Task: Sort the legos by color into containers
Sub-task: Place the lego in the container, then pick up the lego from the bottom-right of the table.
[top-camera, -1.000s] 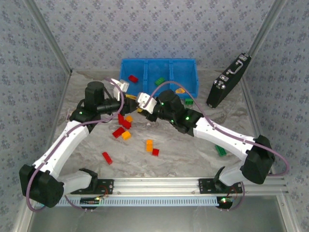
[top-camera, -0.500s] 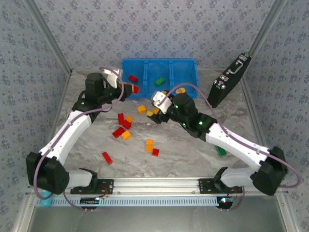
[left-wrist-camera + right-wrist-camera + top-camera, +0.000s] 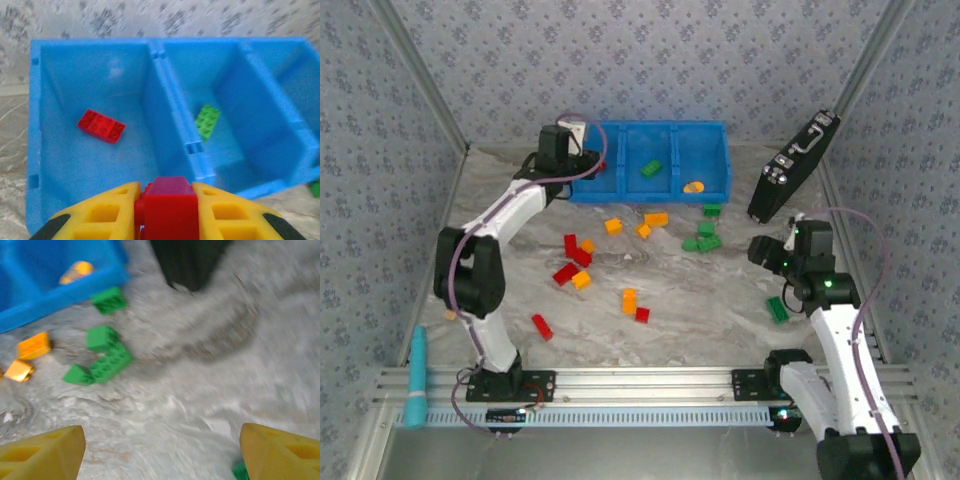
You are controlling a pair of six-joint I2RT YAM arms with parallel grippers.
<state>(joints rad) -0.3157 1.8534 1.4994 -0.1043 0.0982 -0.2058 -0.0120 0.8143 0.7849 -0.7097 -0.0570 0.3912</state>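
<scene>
The left gripper (image 3: 167,194) clamps a red brick (image 3: 170,215) at the blue bin's (image 3: 95,44) near edge, the right gripper (image 3: 161,440) gapes empty; released now, it may fall short onto the table (image 3: 720,310).

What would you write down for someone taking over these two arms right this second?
Left gripper: jaws shut on the held red brick, at the near edge of the blue bin, by its left compartment, not yet released.
Right gripper: jaws open, nothing held, above the table near the loose green bricks.
Done: one sorted red brick lies in the left compartment, one sorted green brick in the middle, one sorted orange-yellow brick in the right.
Left: release the held brick, then sort the loose red bricks, loose orange-yellow bricks and the green ones.
</scene>
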